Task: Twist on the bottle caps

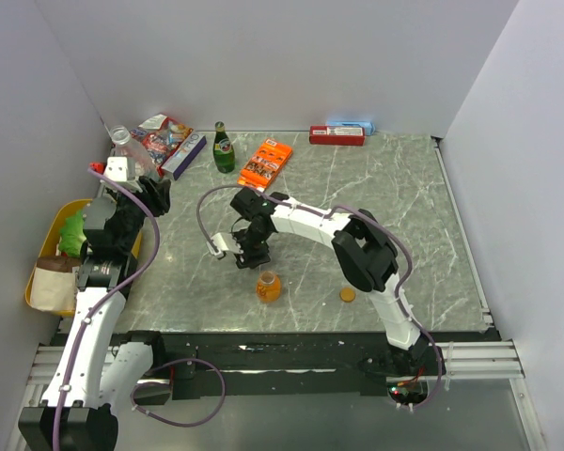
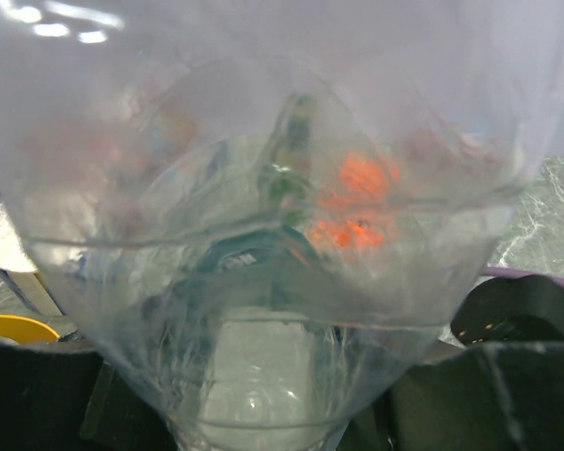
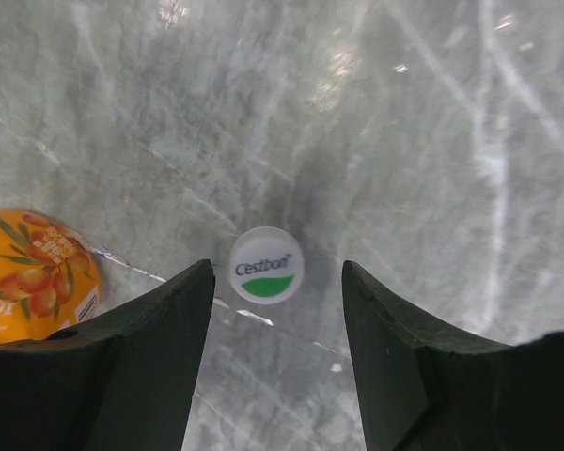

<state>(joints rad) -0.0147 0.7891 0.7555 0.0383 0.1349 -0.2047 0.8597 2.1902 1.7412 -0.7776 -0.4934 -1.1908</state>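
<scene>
My right gripper hangs open just over the marble table. A whitish cap with a green mark lies flat between its fingertips, closer to the left one and touching neither. The squat orange bottle stands uncapped right beside that gripper. Further right on the table lies the orange-brown cap. At the left, my left gripper is shut on a translucent bottle, which fills the left wrist view. Its mouth shows in the top view.
A tall green glass bottle, an orange box, snack packs and a red box line the back. A yellow tray holding items sits off the table's left edge.
</scene>
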